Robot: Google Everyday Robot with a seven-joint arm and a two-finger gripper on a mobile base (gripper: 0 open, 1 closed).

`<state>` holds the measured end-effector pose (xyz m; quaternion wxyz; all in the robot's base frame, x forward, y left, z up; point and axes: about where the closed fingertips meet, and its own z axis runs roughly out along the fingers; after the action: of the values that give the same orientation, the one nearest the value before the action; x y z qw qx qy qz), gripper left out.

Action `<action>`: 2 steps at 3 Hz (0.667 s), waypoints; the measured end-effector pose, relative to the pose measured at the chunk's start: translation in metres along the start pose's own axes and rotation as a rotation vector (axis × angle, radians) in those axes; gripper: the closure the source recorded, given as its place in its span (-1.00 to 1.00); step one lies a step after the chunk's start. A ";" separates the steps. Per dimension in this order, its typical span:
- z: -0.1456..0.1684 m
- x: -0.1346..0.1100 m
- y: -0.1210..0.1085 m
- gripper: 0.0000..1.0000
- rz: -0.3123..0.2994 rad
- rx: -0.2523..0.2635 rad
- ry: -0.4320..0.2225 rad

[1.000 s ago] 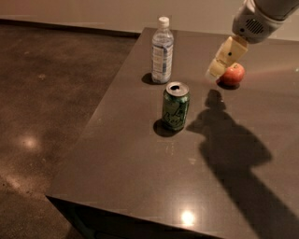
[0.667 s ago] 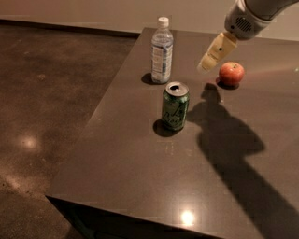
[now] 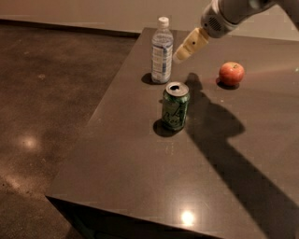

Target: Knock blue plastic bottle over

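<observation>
Tool (image 3: 180, 55) just right of the blue plastic bottle (image 3: 162, 54); open or closed, you can't tell.
Your tool has swung left, away from the apple (image 3: 231, 73); the bottle stands upright on the bench (image 3: 135, 182), behind the green can (image 3: 175, 107).

Dark table (image 3: 140, 186) on glossy brown floor (image 3: 46, 93); pale wall (image 3: 93, 8).

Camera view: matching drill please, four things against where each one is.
1. bottle
2. can
3. apple
4. pincer

A. far right on the table
B. in the air, just right of the bottle's upper half
C. upright near the table's far left edge
D. upright, nearest the camera

Pairs: 1-C, 2-D, 3-A, 4-B
</observation>
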<state>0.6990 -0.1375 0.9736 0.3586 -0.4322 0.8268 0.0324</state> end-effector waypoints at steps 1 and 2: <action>0.022 -0.025 0.001 -1.00 0.002 -0.005 -0.060; 0.042 -0.042 0.010 -1.00 -0.007 -0.028 -0.088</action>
<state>0.7305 -0.0873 0.9661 0.3885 -0.4384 0.8081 0.0618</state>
